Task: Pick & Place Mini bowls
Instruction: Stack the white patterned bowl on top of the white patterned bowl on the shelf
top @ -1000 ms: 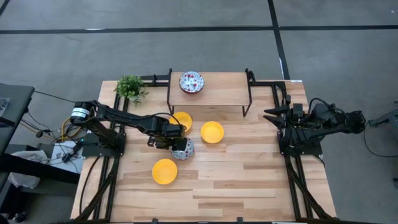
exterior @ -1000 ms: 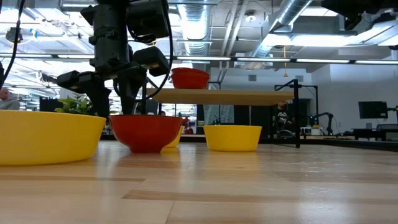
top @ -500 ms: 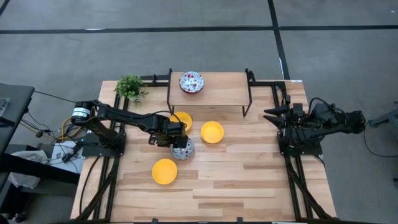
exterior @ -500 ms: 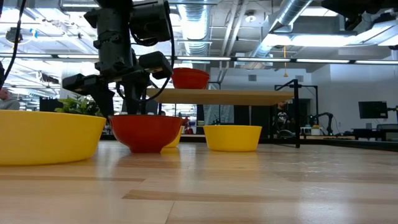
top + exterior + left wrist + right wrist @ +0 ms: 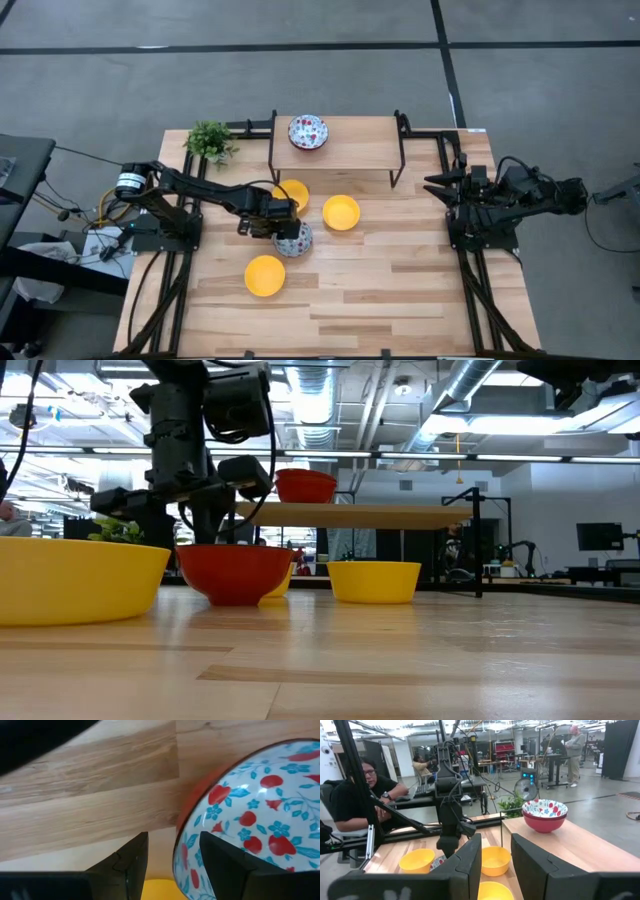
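Observation:
A mini bowl, floral inside and red outside (image 5: 295, 240) (image 5: 235, 572) (image 5: 250, 820), stands on its base on the table. My left gripper (image 5: 277, 229) (image 5: 185, 532) (image 5: 172, 870) points down at its left rim, open. One finger (image 5: 227, 865) stands inside the bowl and one (image 5: 127, 862) outside, with a gap showing at the rim. Three yellow mini bowls (image 5: 291, 193) (image 5: 341, 212) (image 5: 265, 275) sit around it. Another floral bowl (image 5: 308, 132) (image 5: 545, 815) rests on the raised shelf (image 5: 350, 150). My right gripper (image 5: 495, 865) waits open at the table's right edge.
A small green plant (image 5: 209, 140) stands at the far left corner. The shelf's black legs (image 5: 398, 160) stand behind the bowls. Bare wood (image 5: 400, 290) stretches across the near and right parts of the table. People sit and stand in the room beyond.

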